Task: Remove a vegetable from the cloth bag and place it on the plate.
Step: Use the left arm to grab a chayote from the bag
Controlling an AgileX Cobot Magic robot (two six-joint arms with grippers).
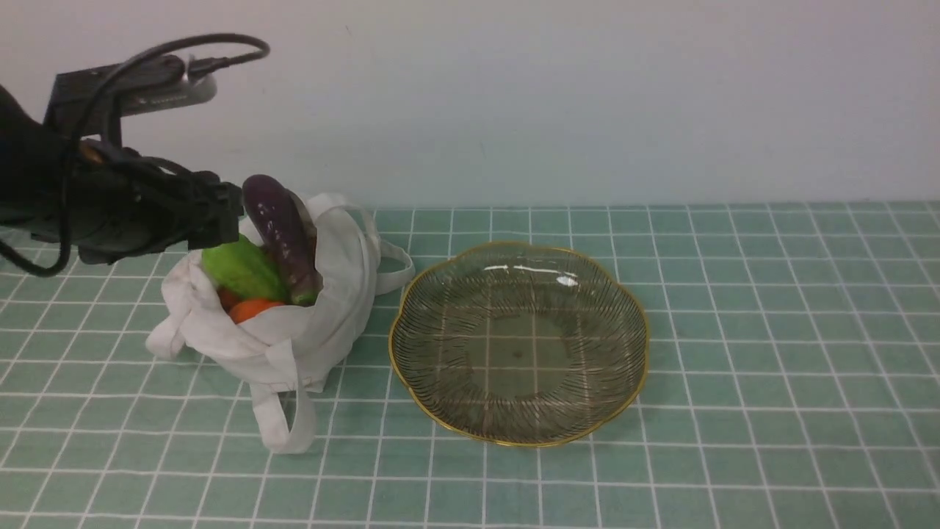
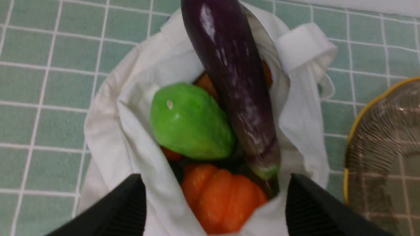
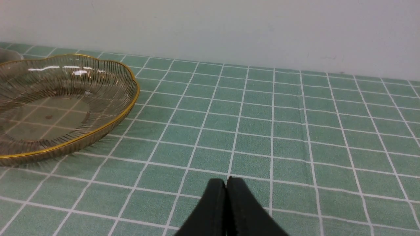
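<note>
The left pincer (image 2: 215,179) hangs wide and empty over the soft white cloth bag (image 2: 131,108), where the bright green, smooth oblong vegetable (image 2: 190,123) lies against a long dark purple eggplant (image 2: 233,82); the right pincer (image 3: 226,185) is pressed closed over the green-tiled bench (image 3: 262,131). Closing now could pinch loose fabric or catch the eggplant, and the slick green skin may slip. I count one green vegetable, one eggplant, one bag and one empty gold-rimmed smoky glass plate (image 1: 470,308); the ribbed orange pieces (image 2: 223,200) overlap too much to count.

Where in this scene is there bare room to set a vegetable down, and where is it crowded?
Free: the empty glass plate, and the tiled tablecloth right of it. Crowded: the cloth bag, packed with green vegetable, eggplant and orange pieces.
</note>
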